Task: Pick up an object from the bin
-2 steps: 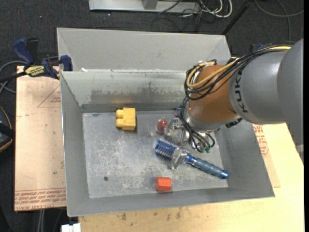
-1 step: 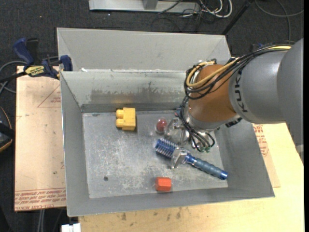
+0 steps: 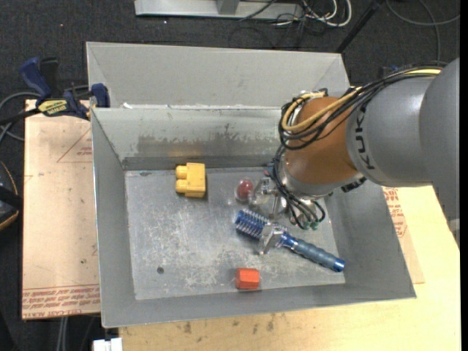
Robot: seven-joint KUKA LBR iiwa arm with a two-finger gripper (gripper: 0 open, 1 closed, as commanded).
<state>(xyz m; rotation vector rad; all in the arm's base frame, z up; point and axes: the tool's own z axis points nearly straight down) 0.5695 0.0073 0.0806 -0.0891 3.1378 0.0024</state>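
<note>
My gripper (image 3: 272, 196) is low over the right middle of the bin floor, mostly hidden under the arm's orange cover. Just below and left of it lies a blue brush (image 3: 252, 224), its bristled head towards the bin's centre and its blue handle running down to the right. A small red ball (image 3: 243, 189) rests close to the gripper's left side. Whether anything is held cannot be seen.
A yellow toy block (image 3: 191, 180) lies at the back left of the floor. A small orange-red block (image 3: 248, 278) sits near the front wall. The arm fills the bin's right side.
</note>
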